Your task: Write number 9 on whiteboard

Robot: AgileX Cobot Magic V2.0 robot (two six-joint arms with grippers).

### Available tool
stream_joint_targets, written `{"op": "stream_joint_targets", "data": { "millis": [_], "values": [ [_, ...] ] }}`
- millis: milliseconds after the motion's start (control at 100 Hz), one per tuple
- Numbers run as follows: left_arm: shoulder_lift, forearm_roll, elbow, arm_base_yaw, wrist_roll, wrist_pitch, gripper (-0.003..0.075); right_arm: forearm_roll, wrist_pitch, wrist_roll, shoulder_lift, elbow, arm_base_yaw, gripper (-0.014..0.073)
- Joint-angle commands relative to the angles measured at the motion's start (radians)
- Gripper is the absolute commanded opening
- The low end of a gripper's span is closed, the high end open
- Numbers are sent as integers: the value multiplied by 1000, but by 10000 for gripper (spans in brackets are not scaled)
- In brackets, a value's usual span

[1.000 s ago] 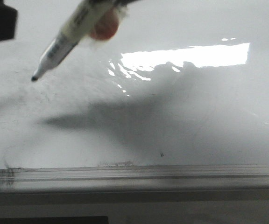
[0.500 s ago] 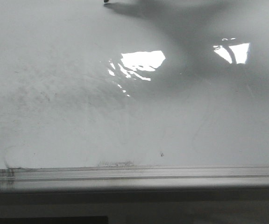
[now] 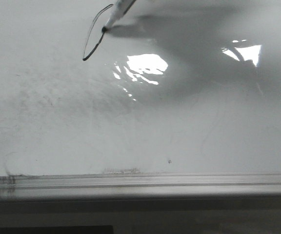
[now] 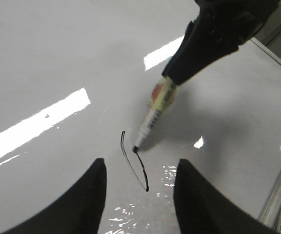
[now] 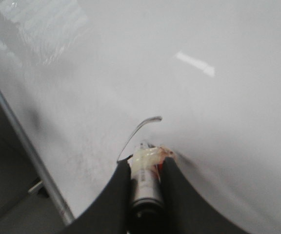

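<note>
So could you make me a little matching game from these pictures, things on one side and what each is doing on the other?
Things:
1. marker
2. left end effector
3. number 9
4. whiteboard

States:
A. open, holding nothing, above the board
B. only a narrow black loop drawn so far
C. clamped in the right end effector, tip on the board
D. glossy white, with bright glare and faint grey smudges

Pairs: 1-C, 2-A, 3-B, 4-D
</note>
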Motion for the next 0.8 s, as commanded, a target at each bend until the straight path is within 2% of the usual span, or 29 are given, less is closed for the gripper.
{"op": "stream_joint_targets", "data": {
  "millis": [0,120,250,360,450,600,790],
  "values": [
    [2,-17,-33,1,-11,-70,304,-14,-91,-9,-17,-63,-10,-48],
    [2,-17,-33,1,-11,-70,304,-17,-50,-8,-11,-64,-10,-48],
    [2,-17,-33,1,-11,-70,304,-17,28,30,-11,33,-10,-42],
    [2,-17,-33,1,-11,-70,304,-5,23,30,-22,134,-10,-43],
    [3,-17,-33,1,-11,-70,304,20,25,30,-47,142,-5,-43],
    [78,-17,-29,-17,-14,-82,305,39,27,30,-81,113,61,-43],
    [272,-13,-34,-89,-14,-183,305,73,-7,30,-61,113,184,-43]
  ]
}}
